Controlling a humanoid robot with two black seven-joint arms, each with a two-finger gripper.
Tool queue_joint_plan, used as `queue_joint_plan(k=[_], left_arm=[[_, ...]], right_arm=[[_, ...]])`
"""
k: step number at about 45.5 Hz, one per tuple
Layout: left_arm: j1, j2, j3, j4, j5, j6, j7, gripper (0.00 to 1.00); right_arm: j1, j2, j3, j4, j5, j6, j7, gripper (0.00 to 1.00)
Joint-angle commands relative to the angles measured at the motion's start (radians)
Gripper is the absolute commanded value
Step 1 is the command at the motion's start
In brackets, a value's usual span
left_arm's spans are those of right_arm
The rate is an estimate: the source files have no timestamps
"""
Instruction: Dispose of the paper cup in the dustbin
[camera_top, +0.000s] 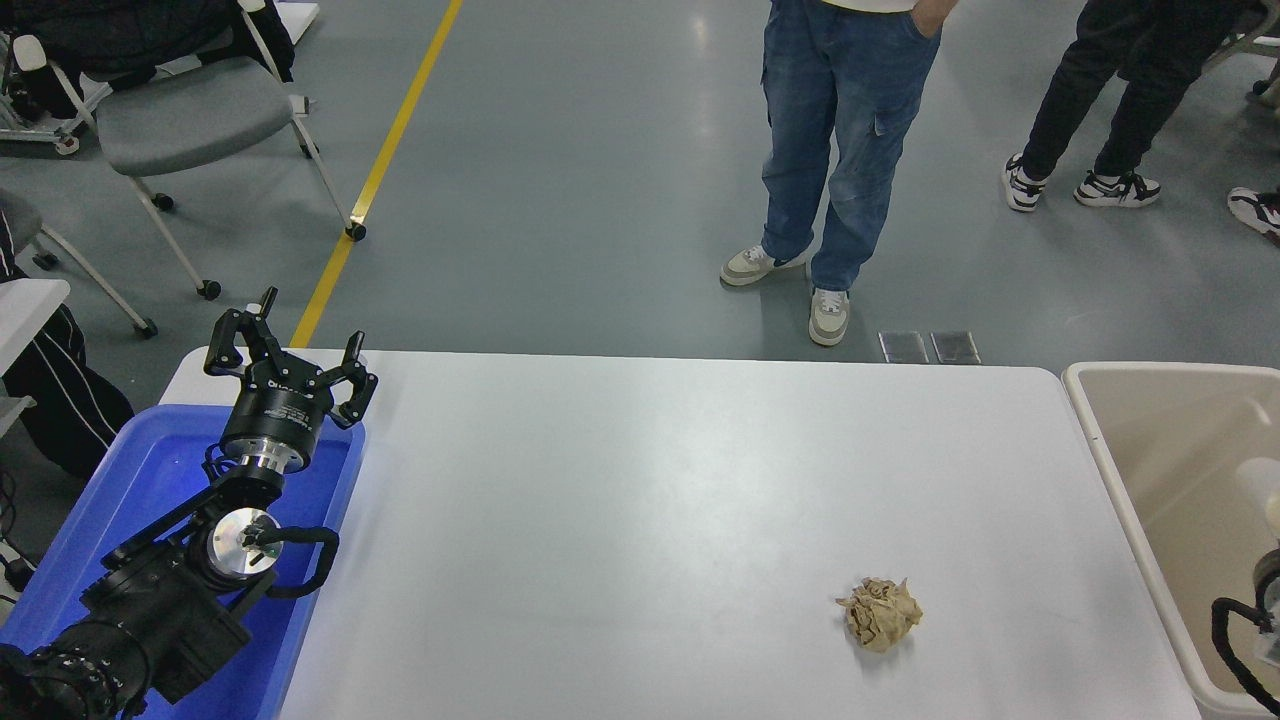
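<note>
Inside bin (1150, 470), cup (1262, 487) lay (blurry), so task looked approx. done; left claw (290, 360) parked, fingers apart; right claw unseen.

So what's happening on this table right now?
A pale blurred shape, probably the paper cup, is inside the beige dustbin at the table's right end. Only a bit of the right arm's cabling shows at the lower right edge; its gripper is out of view. The left gripper is parked, open, over the blue tray. A crumpled tan paper ball lies untouched on the white table.
</note>
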Motion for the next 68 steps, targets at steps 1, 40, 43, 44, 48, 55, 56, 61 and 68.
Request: queue_joint_plan(k=[1,40,43,44,48,55,56,61,68], left_arm=[[0.000,0.000,0.000,0.000,0.000,0.000,0.000,1.00],[0.000,0.000,0.000,0.000,0.000,0.000,0.000,1.00],[0.000,0.000,0.000,0.000,0.000,0.000,0.000,1.00],[0.000,0.000,0.000,0.000,0.000,0.000,0.000,1.00],[0.000,0.000,0.000,0.000,0.000,0.000,0.000,1.00],[0.000,0.000,0.000,0.000,0.000,0.000,0.000,1.00],[0.000,-0.001,0.000,0.000,0.000,0.000,0.000,1.00],[0.000,0.000,0.000,0.000,0.000,0.000,0.000,1.00],[0.000,0.000,0.000,0.000,0.000,0.000,0.000,1.00]], right_arm=[[-0.017,0.022,0.040,-0.026,0.002,-0.004,-0.006,0.00],[0.031,0.006,-0.110,-0.046,-0.050,0.009,0.002,1.00],[0.037,-0.002,-0.113,-0.044,-0.049,0.051,0.002,1.00],[0.038,-0.010,-0.104,-0.046,-0.049,0.092,0.002,1.00],[0.041,-0.056,-0.066,-0.047,-0.021,0.254,0.002,1.00],[0.041,-0.100,0.166,0.000,-0.007,0.305,0.032,1.00],[0.043,-0.111,0.192,0.021,-0.007,0.315,0.049,1.00],[0.041,-0.184,0.276,0.196,-0.009,0.330,0.141,1.00],[0.018,-0.238,0.401,0.501,-0.052,0.330,0.157,1.00]])
